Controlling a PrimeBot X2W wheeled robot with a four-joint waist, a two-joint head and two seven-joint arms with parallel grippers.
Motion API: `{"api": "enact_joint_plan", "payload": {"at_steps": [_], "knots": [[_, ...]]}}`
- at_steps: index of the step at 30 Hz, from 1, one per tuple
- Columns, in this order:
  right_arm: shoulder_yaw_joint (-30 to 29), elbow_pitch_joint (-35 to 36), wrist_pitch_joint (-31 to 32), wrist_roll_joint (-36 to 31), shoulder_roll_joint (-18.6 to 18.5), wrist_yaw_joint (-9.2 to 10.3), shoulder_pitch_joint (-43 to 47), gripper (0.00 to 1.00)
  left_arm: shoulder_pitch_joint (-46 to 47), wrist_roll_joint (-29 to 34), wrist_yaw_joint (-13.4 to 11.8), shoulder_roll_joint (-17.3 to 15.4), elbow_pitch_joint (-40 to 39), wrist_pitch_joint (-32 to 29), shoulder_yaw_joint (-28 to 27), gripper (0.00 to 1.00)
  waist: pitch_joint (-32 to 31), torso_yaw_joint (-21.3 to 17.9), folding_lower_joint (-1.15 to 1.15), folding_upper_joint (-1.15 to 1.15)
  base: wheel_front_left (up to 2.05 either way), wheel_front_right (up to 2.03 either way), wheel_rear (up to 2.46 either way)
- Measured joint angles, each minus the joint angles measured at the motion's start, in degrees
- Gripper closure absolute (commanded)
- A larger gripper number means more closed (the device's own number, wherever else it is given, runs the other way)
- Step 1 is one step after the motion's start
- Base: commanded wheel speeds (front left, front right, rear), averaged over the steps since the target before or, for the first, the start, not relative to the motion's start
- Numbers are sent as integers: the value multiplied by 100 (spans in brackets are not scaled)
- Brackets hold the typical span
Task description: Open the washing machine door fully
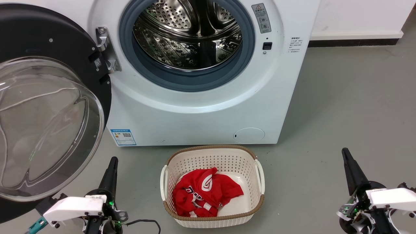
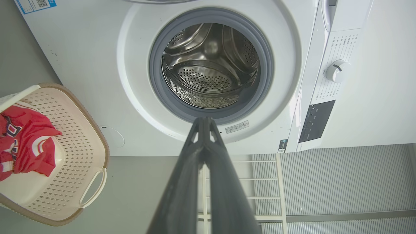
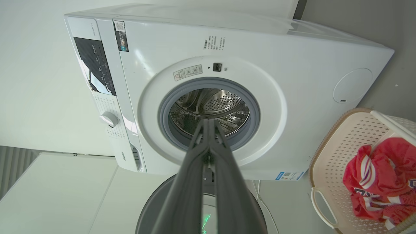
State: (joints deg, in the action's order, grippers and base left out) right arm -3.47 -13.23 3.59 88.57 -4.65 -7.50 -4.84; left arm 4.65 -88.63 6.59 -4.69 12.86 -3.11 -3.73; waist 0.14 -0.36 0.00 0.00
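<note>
The white washing machine (image 1: 195,117) stands before me, its steel drum (image 1: 188,35) exposed inside the grey gasket. The washing machine door (image 1: 42,107), black with a bulging clear glass bowl, is swung wide to the left on its metal hinge (image 1: 106,50). My left gripper (image 1: 113,160) is low at the left, just below the door's bowl, fingers shut and touching nothing. My right gripper (image 1: 344,151) is low at the right over the floor, shut and empty. Both wrist views look at the machine (image 2: 97,65) (image 3: 292,81), with the fingertips (image 2: 204,121) (image 3: 208,122) pressed together.
A white perforated laundry basket (image 1: 213,161) with a red garment (image 1: 204,191) sits on the grey floor in front of the machine, between my grippers. A white wall and dark skirting run behind at the right.
</note>
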Motion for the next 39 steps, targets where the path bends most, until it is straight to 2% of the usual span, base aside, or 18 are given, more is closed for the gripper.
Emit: {"api": "enact_joint_plan", "payload": {"at_steps": [14, 39], "knots": [[-90, -60, 110, 537, 13, 0, -84, 100, 113, -546, 82, 12, 109, -163, -44, 100, 5, 36, 0, 0, 0, 0, 0], [-147, -68, 157, 523, 53, 0, -86, 100, 126, -532, 82, 49, 115, -209, -101, 100, 5, 36, 0, 0, 0, 0, 0]]}}
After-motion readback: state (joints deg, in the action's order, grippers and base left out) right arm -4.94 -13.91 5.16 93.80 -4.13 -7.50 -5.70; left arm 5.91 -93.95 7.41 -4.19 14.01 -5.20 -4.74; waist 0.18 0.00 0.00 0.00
